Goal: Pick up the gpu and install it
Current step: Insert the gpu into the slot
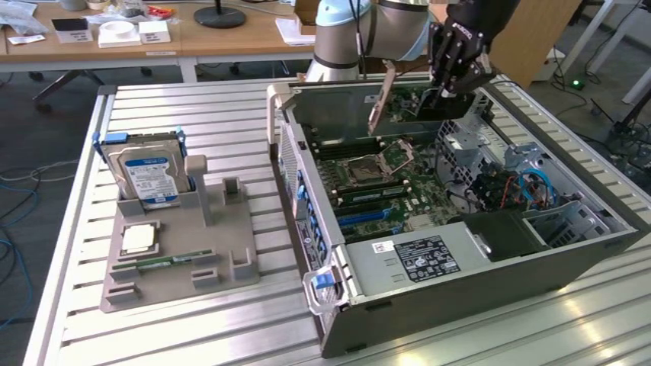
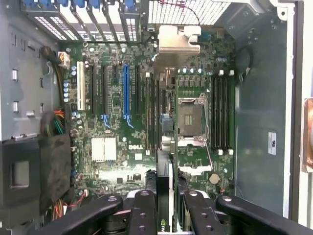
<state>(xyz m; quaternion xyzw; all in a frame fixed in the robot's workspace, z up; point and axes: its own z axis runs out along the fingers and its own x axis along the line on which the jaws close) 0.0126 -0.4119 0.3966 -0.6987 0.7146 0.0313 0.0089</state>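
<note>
Gripper (image 1: 447,93), black and two-fingered, hangs from the pale blue-grey arm at about one o'clock in the exterior view, its jaws drawn narrow and clamped on the gpu (image 1: 419,107), a thin flat green circuit card with a dark face and a metal bracket along one end. The gpu is held on edge, lifted clear above the green motherboard (image 1: 379,187) inside the open grey metal tower case (image 1: 447,290), over the end of the case lying toward twelve o'clock. Its bracket points toward the case wall at eleven o'clock.

From the wrist view, the black fingers (image 2: 143,208) straddle the card (image 2: 164,161), which shows edge-on over the board near the silver square processor socket (image 2: 191,120) and apart from the long blue expansion slot (image 2: 126,93).

At about nine o'clock in the exterior view, well apart from the case, a grey moulded parts holder (image 1: 219,236) rests on the slatted aluminium table (image 1: 203,107). It carries an upright silver hard drive with a blue-white label (image 1: 148,179), a flat square processor chip (image 1: 139,238) and a short narrow green memory stick (image 1: 158,261).
</note>
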